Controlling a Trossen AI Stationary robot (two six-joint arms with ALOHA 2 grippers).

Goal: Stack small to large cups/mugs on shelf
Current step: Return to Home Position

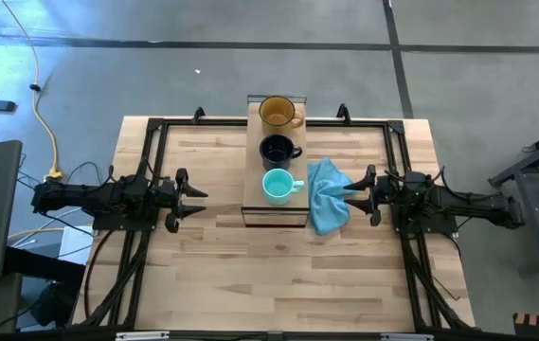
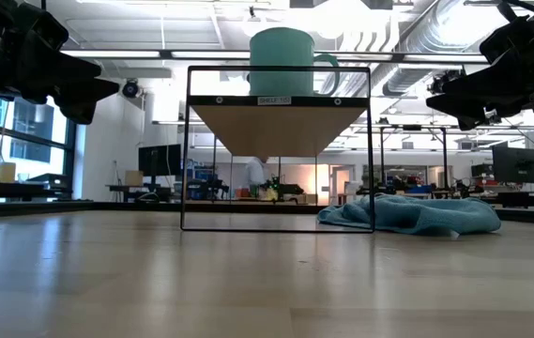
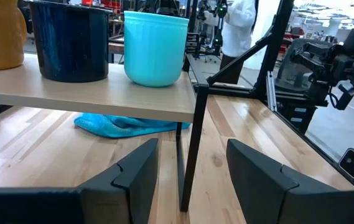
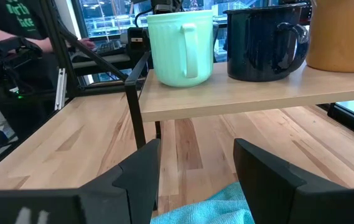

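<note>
Table [image 1: 250, 284]: light wood boards in a dark frame, with my two arms mounted at its opposite sides.

Shelf [image 1: 253, 163]: a long, narrow wooden board on thin dark legs. It stands in the middle of the table and runs from the far edge towards the near side. All three mugs stand on its top in a single row, each apart from the next.

Left gripper [image 1: 199, 202]: mine, raised above the table on the left side, well apart from the shelf and pointing at it. My fingers [image 3: 133, 177] are spread with nothing between them. Through the gap I see the shelf's near corner leg.

Right gripper [image 1: 354, 192]: mine, on the right side and pointing at the shelf. My fingers [image 4: 136, 174] are apart and hold nothing. From above, the tips sit over the edge of the cloth.

Cloth [image 1: 326, 199]: blue and crumpled, lying on the table right beside the shelf's right side, near its front end.

Yellow mug [image 1: 278, 114]: the largest, at the far end of the shelf, upright.

Black mug [image 1: 278, 150]: in the middle of the row, upright.

Teal mug [image 1: 278, 185]: the smallest, nearest the front end of the shelf, upright.

Handles: from above, all three point towards my right arm's side.
</note>
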